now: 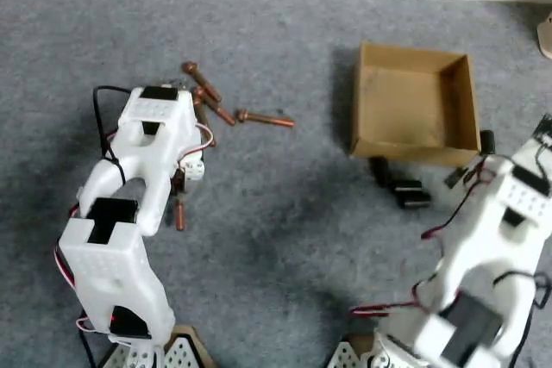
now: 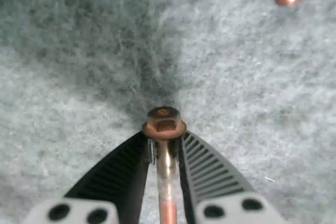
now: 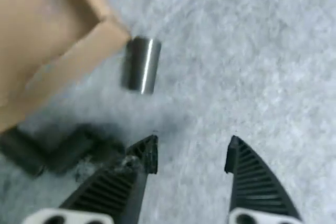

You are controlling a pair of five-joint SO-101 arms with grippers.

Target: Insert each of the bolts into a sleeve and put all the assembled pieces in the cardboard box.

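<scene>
Seen from above: a gray, fuzzy tabletop (image 1: 285, 230), soft like carpet. Toward the far edge, left of the middle, loose bolts (image 1: 263, 117), long, thin and copper-colored, lying ready to be picked. Toward the far right corner, an open cardboard box (image 1: 414, 154), brown and square, with nothing inside. Just by its near wall, black sleeves (image 1: 410, 193), short and round, probably kept close for a short trip into the box.

Seen from the left wrist: left pincer (image 2: 166, 141) clenched on a held bolt (image 2: 164, 124). Squeezes the smooth shaft just under the six-sided head with ribbed black fingers (image 2: 123, 169), likely to stop slipping.

Seen from the right wrist: right pincer (image 3: 191, 153) released, spread wide over bare carpet. Near it, a shiny sleeve (image 3: 140, 65), a smooth metal tube just beside the box corner. Probably spread like this to grab a sleeve.
</scene>
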